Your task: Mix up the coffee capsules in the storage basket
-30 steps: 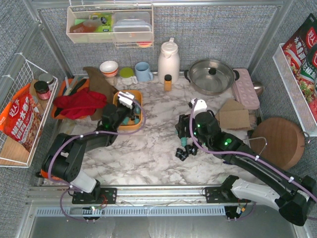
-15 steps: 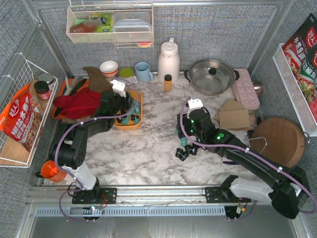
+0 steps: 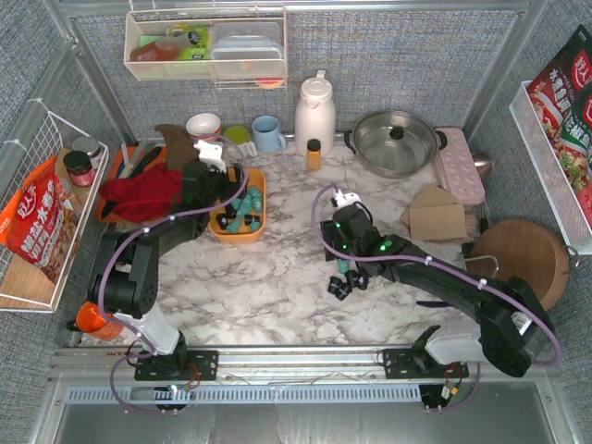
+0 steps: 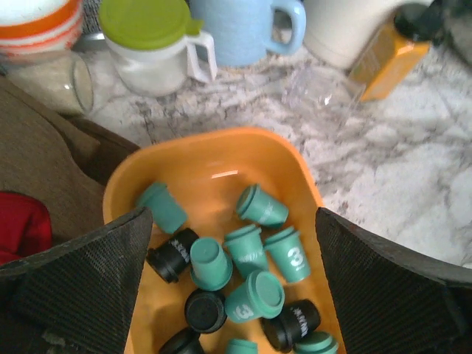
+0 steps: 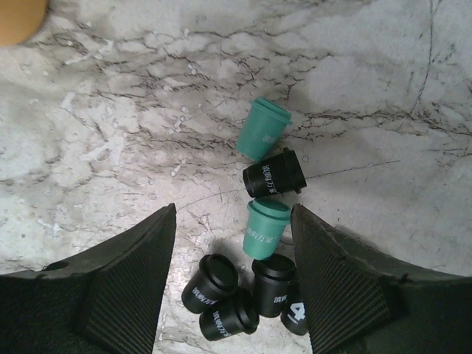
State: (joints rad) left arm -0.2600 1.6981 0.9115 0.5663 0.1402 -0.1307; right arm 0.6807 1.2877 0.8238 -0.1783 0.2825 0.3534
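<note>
Coffee capsules (image 4: 247,254) lie partly in the storage basket (image 4: 221,158), partly loose on the worktop (image 3: 277,277).
The left end effector (image 4: 234,221) hangs spread wide and empty just above the storage basket, over a jumble of teal and black pods. Well right of the basket, the right end effector (image 5: 232,214), likewise released and holding nothing, hovers over a loose cluster (image 5: 271,177) of two teal and several black capsules on the marble.

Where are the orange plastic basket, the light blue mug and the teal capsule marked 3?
orange plastic basket (image 4: 214,158), left wrist view, bare inner far wall.
light blue mug (image 4: 236,29), left wrist view, side wall.
teal capsule marked 3 (image 4: 290,254), left wrist view, side.
</note>
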